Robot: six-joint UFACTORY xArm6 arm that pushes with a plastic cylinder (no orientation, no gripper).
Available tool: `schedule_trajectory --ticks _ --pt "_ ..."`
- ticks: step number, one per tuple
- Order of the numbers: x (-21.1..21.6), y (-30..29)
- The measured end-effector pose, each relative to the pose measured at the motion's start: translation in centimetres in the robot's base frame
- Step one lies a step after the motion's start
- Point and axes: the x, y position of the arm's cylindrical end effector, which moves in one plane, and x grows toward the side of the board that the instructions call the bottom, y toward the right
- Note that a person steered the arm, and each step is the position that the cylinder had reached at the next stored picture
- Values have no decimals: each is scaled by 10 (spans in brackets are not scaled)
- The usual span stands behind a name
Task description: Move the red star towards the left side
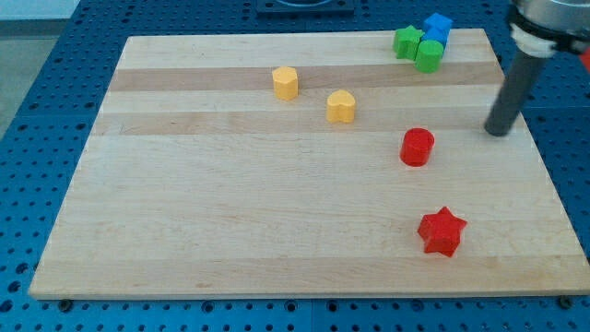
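Observation:
The red star [442,231] lies on the wooden board [230,221] near the view's bottom right. My tip [498,133] is at the view's right, well above the star and to its right, not touching any block. A red cylinder [417,147] stands to the tip's left, between the tip and the board's middle, apart from it.
A yellow hexagon block [286,83] and a yellow heart-like block [341,107] sit at the upper middle. Two green blocks [407,41] [429,55] and a blue block [437,27] cluster at the board's top right corner. Blue pegboard surrounds the board.

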Motion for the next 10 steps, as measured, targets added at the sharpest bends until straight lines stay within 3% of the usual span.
schedule_trajectory --ticks 2,4,6,10 --pt "79 -7" --pt "118 -49" --pt "142 -59" --pt "147 -161"
